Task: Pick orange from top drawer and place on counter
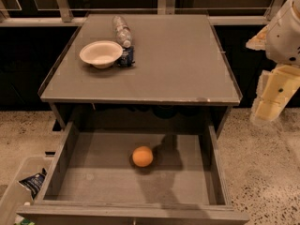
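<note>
The orange (142, 156) sits inside the top drawer (64, 157), near the middle of its floor, and nothing touches it. The drawer is pulled wide open under the counter (178, 64). On the counter's far left part are a white bowl (101, 53), a small dark can (126, 56) just beside it, and a clear bottle (122, 30) lying down behind them. The gripper (271, 100) hangs off to the right of the counter, well apart from the orange. It holds nothing, and it is fully open.

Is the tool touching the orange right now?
Apart. The camera view shows the tool at the right, outside the top drawer, the orange lying alone on its floor.
</note>
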Tool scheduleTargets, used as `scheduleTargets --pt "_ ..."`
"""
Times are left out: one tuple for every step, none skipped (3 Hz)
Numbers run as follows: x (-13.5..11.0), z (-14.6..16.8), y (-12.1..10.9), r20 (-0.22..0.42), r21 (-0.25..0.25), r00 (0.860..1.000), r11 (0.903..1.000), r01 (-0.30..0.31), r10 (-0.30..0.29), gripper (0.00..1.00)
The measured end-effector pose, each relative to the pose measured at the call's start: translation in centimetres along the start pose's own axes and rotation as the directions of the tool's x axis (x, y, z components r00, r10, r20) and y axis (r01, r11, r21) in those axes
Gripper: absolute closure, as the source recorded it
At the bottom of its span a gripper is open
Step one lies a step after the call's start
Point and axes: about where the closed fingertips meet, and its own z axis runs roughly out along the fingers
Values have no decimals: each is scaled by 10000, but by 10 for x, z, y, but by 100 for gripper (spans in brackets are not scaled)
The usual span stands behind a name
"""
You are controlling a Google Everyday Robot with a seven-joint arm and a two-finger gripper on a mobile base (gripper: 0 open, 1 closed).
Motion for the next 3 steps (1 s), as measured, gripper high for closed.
scheduleTargets --pt "0 0 0 4 -1 10000 10000 -7 7 0" --pt "5 3 3 95 -37 9998 9998 -171 172 0" --pt "33 27 20 327 -715 9939 9922 -1024 1049 0"
